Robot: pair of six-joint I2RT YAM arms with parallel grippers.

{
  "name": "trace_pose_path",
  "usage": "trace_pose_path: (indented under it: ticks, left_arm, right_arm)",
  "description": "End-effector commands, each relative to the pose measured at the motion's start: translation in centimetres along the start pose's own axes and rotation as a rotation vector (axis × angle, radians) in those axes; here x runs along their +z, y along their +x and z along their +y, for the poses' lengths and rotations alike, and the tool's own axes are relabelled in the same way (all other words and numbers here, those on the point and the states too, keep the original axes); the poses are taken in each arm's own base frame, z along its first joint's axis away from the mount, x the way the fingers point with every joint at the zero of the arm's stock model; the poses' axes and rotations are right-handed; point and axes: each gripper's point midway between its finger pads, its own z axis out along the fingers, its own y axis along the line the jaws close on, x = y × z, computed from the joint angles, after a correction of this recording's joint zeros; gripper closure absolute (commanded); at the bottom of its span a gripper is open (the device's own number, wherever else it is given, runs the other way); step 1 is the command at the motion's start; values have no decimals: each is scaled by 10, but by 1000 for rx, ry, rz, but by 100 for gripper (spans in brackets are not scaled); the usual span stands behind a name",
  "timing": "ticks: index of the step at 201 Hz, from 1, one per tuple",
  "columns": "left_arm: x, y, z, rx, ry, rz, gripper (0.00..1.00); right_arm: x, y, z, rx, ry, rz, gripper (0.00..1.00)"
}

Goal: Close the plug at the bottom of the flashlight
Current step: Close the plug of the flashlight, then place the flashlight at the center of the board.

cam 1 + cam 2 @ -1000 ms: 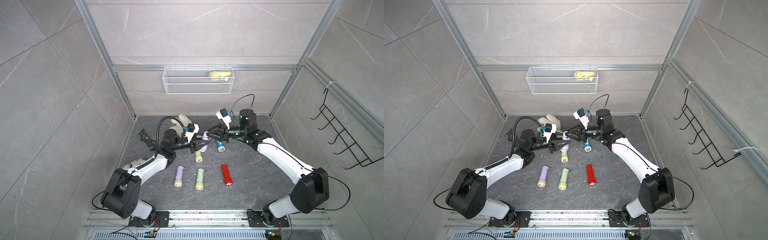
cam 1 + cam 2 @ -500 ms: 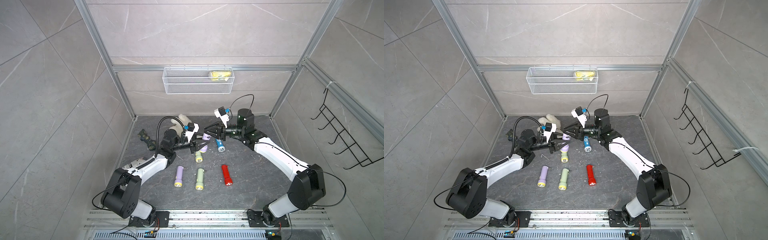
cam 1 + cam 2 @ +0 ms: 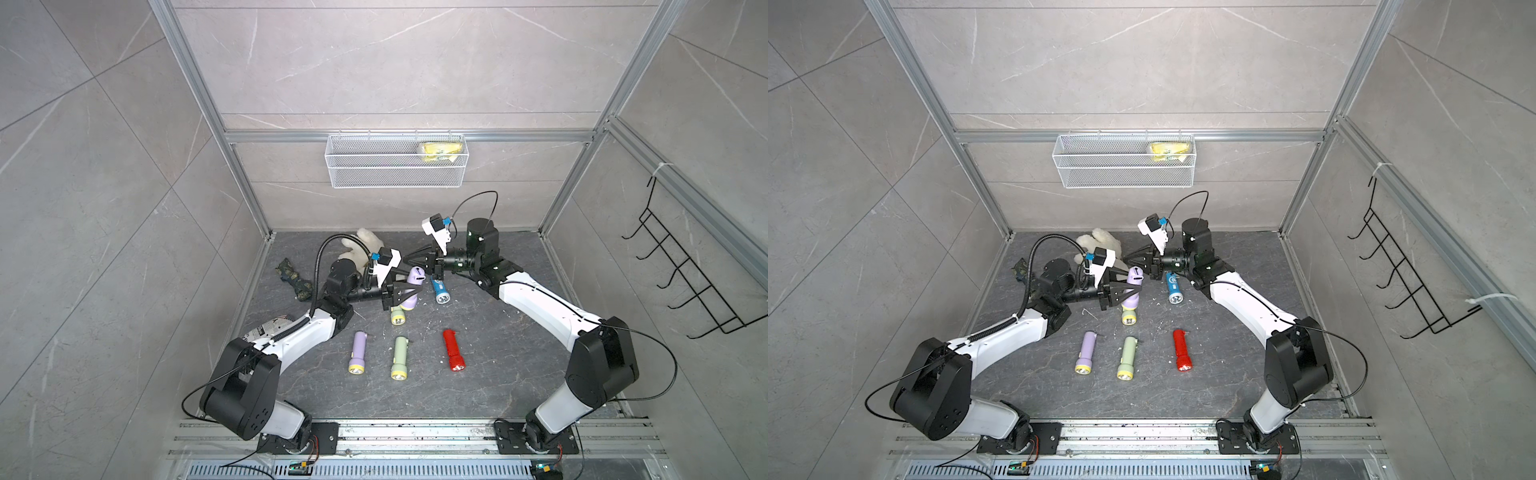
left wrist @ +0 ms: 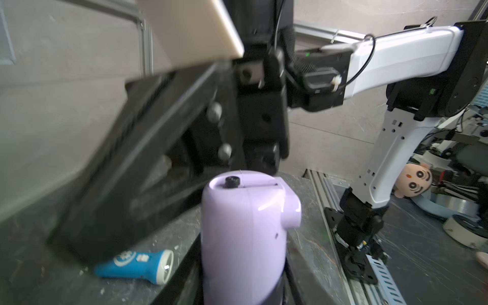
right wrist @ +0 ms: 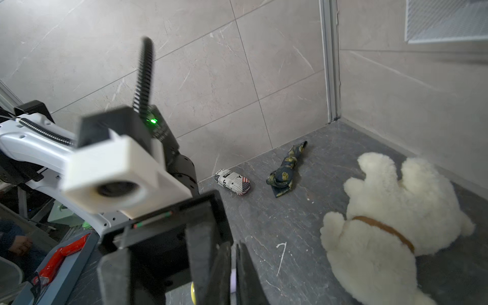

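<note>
- Where the grey floor [image 3: 519, 374] meets the front rail [image 3: 415, 434], we note the left arm [image 3: 291, 345] and the right arm [image 3: 540, 307] rising from their mounts.
- Next back, three flashlights lie in a row, apart from one another, lens ends toward the rail: a purple flashlight [image 3: 358, 352], a green flashlight [image 3: 400, 358] and a red flashlight [image 3: 453, 351].
- Behind the row, a second green flashlight [image 3: 397, 316] lies on the floor, partly under the held one.
- A small roll printed like newspaper [image 3: 270, 328] lies by the left arm.
- The left gripper [image 3: 409, 293] is clamped on the lilac flashlight [image 3: 415, 276]. It grips the body low down and holds it off the floor, tilted, lens end down and bottom end up.
- In the left wrist view we see that bottom end close up: a small black stud [image 4: 231, 182] and a thin seam on the end face. Whether it is closed off we cannot tell.
- A blue flashlight [image 3: 438, 291] lies free on the floor, on the right arm's side of the held one.
- The right gripper [image 3: 409, 260] hangs just above the lilac flashlight's bottom end. In the right wrist view its fingers [image 5: 219, 264] stand nearly together, only a slit between them, nothing held. Whether it touches, we cannot tell.
- Farther back lie a white plush toy [image 3: 365, 241] and a patterned cloth [image 3: 293, 276].
- On the back wall hangs a wire basket [image 3: 395, 174], a yellow packet [image 3: 440, 150] at one end.
</note>
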Motion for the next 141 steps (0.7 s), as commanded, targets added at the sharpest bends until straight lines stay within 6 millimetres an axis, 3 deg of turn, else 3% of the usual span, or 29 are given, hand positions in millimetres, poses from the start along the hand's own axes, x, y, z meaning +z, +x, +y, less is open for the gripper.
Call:
trace_pose_path:
  ticks: [1,46,109,141]
  left_arm:
    - [-9,-83,-35,301,60,-182,100]
    - [-9,-77,-33,299,49,-170,100]
    - [-7,-62,-15,289,-36,-112,100]
    - [-12,-31,17,250,-214,-11,100]
  right_arm:
    - [8,26,-16,85,51,63,90]
    - [0,16,-33,76,174,51,88]
    - [-21,36,-70,136,437,107,78]
    - [-41,50,-90,156,617,141,61]
